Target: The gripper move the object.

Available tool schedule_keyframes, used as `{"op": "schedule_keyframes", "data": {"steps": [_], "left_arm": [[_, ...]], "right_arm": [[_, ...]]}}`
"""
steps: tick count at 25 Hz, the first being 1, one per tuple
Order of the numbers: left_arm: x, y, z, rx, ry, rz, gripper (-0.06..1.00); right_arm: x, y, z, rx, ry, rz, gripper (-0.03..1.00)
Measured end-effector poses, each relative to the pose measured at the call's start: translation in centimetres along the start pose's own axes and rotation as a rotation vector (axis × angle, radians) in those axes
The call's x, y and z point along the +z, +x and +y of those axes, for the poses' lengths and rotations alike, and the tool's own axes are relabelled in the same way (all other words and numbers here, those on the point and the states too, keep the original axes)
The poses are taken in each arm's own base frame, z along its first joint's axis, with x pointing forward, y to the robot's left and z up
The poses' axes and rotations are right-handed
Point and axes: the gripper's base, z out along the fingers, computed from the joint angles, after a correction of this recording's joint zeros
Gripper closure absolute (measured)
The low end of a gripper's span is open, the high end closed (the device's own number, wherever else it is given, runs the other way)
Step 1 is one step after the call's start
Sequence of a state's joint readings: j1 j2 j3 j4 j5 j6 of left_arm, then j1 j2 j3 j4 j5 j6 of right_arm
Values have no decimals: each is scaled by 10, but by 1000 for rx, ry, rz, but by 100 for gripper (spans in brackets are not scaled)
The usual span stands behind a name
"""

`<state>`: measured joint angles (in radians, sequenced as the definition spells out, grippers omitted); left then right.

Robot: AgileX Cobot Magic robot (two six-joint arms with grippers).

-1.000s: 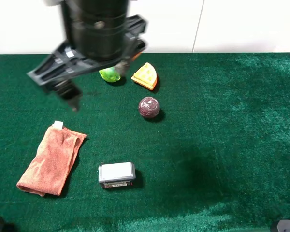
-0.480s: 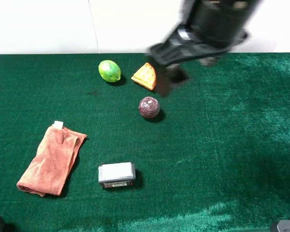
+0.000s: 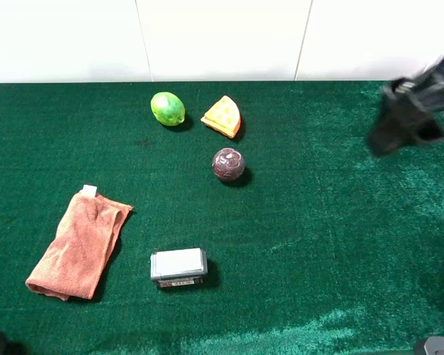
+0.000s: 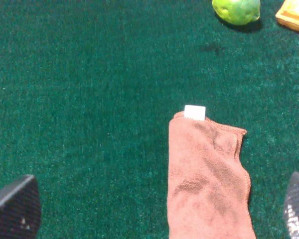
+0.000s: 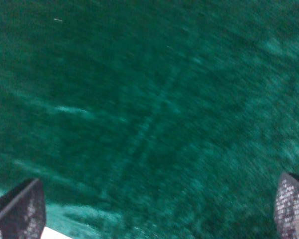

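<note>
The rust-orange folded towel (image 3: 78, 248) with its white tag (image 3: 89, 191) lies flat at the front left of the green table. The left wrist view looks down on the towel (image 4: 207, 179) and its tag (image 4: 195, 112) from well above. My left gripper (image 4: 156, 209) is open and empty, its fingertips (image 4: 15, 209) wide apart; it does not show in the exterior view. My right gripper (image 3: 403, 122) is a dark blur at the far right of the table, far from the towel. In the right wrist view it (image 5: 156, 206) is open over bare green cloth.
A green lime (image 3: 168, 108) and an orange-yellow waffle wedge (image 3: 223, 116) sit at the back. A dark purple ball (image 3: 228, 163) lies mid-table. A white-grey box (image 3: 178, 266) lies just right of the towel. A white wall stands behind the table.
The dark gripper swept fast from the back left, across the back of the table, to the far right. The towel and the other items have not moved.
</note>
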<state>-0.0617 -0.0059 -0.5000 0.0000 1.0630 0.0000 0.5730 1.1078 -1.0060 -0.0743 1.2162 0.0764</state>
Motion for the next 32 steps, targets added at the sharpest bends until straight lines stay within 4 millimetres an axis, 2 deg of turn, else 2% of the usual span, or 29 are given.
{"op": "schedule_keyframes", "data": {"steps": [6, 16, 23, 27, 32], "left_arm": [[0, 0, 0, 0, 0, 0, -5], [0, 0, 0, 0, 0, 0, -5], [0, 0, 0, 0, 0, 0, -5], [0, 0, 0, 0, 0, 0, -5], [0, 0, 0, 0, 0, 0, -5]], "right_arm": [[-5, 35, -17, 48, 67, -28, 27], [-26, 83, -22, 126, 105, -175, 27], [-40, 127, -36, 358, 221, -300, 27], [-40, 156, -34, 479, 301, -371, 27], [-41, 181, -25, 573, 378, -466, 27]]}}
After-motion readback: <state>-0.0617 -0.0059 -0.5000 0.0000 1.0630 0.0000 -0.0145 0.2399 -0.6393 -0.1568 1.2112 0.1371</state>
